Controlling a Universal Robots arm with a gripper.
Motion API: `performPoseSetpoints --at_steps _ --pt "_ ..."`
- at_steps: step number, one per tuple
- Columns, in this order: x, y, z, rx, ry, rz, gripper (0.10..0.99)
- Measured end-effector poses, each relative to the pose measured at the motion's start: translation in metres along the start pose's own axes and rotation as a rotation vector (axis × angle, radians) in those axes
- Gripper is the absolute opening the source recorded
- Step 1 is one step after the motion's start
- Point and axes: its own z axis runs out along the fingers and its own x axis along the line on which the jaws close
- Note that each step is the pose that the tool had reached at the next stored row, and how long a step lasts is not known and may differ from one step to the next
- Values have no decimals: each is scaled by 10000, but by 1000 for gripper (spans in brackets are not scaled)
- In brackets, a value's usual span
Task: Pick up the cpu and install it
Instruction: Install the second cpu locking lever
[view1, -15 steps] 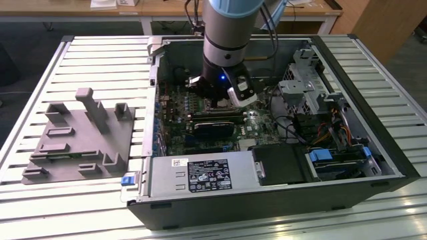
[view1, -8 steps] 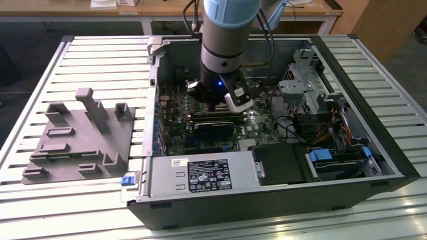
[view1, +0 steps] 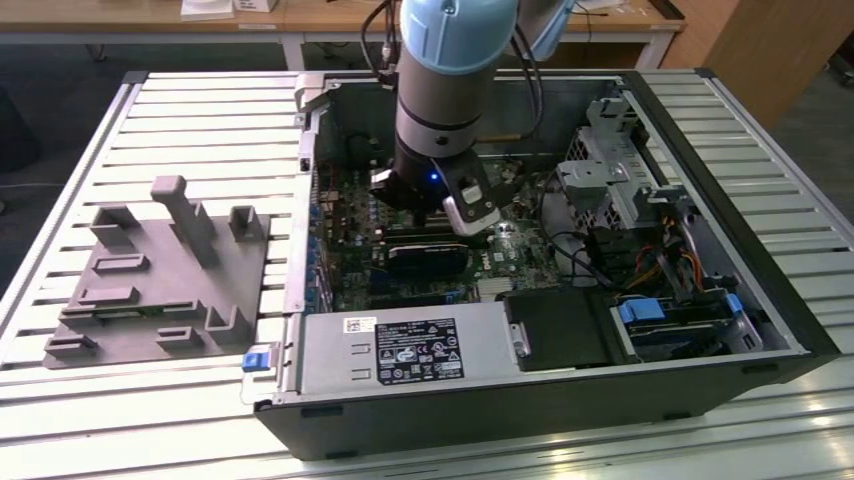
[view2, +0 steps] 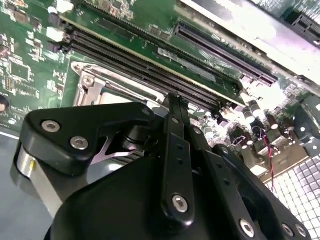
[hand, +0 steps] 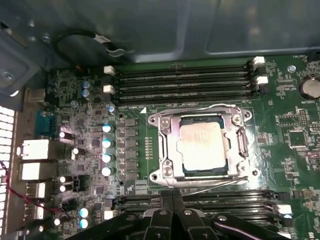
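arm (view1: 447, 90) comes down near-vertical from above into the open computer case (view1: 721, 210), light blue joint cover at top, grey metal sleeve below, black wrist section with a small blue light. wrist sits low inside the case, over the green motherboard (view1: 350, 260), above the middle of the board.

gripper (hand: 172, 197) black, matte, linkage bars held with silver screws. in both wrist views the two fingers meet along a single thin seam at the tips; jaws together, nothing seen between them. tips (view2: 176, 102) hang just over the long black memory slots (view2: 150, 65), beside the socket frame; contact with the board cannot be told.

cpu (hand: 202, 145): flat square chip, dull silver top with a soft sheen, thin dark edge. it lies seated flat in the socket (hand: 165, 145), inside the bright metal frame with screws at the corners. a thin wire lever runs along the frame's edge on the gripper's side. gripper tips are near the frame, apart from the chip.

board texture: dark green, dense with small components, a row of silver-topped cylindrical capacitors (hand: 106, 142) next to the socket, four parallel black memory slots with white clips on the far side of the socket.

exterior view: case lies on its side on a ribbed pale metal tabletop (view1: 200, 130). grey plastic fixture block (view1: 154, 270) with upright posts and pockets stands on the tabletop, to the exterior view's left of the case, well apart from the arm.
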Motion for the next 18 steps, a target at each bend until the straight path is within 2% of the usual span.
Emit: performPoseSetpoints --at_steps 3,5,15,16,18 --pt "24 -12 9 -274 14 -12 106" --pt "26 -21 24 -388 22 -15 106" --pt "46 -79 147 -621 38 -22 106" --pt "50 -81 158 -654 40 -23 106" --pt "67 -91 195 -795 49 -30 106"
